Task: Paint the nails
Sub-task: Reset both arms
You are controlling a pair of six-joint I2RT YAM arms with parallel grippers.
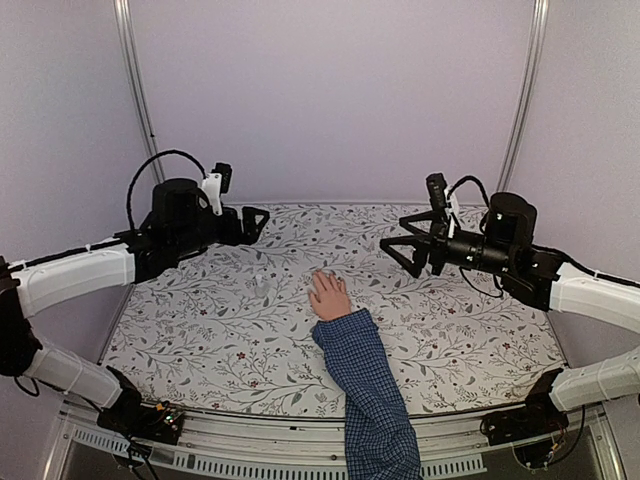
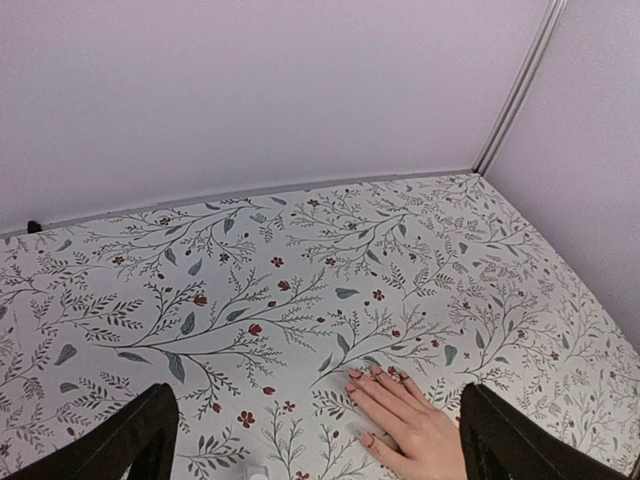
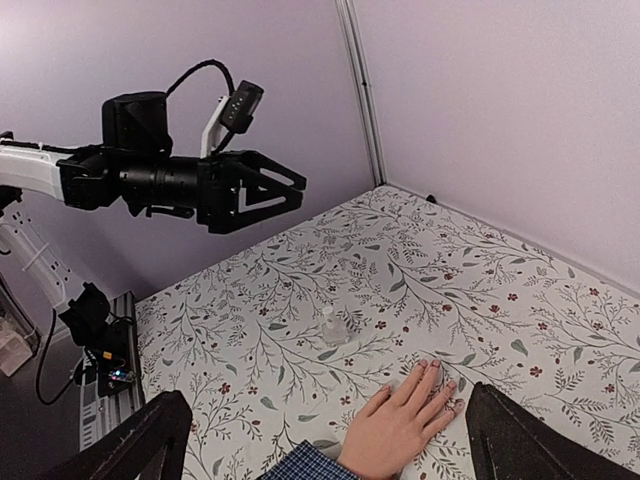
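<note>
Since the fingers (image 2: 140,440) of the left gripper (image 1: 258,226) and those of the right gripper (image 1: 396,244) are spread wide with nothing between them, no object is held by either. Both are positioned above the floral table (image 1: 200,320), well apart from the nails (image 2: 377,371). The nails are found on the hand (image 1: 328,297) laid flat, palm down, near the table's middle, at the end of a blue checked sleeve (image 1: 372,395).

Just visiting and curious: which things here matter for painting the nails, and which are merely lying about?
For the job: nails, hand, left gripper and right gripper, both open.
Merely there: checked sleeve, flowered table cover, small clear bottle-like thing, possibly polish; unclear.
</note>
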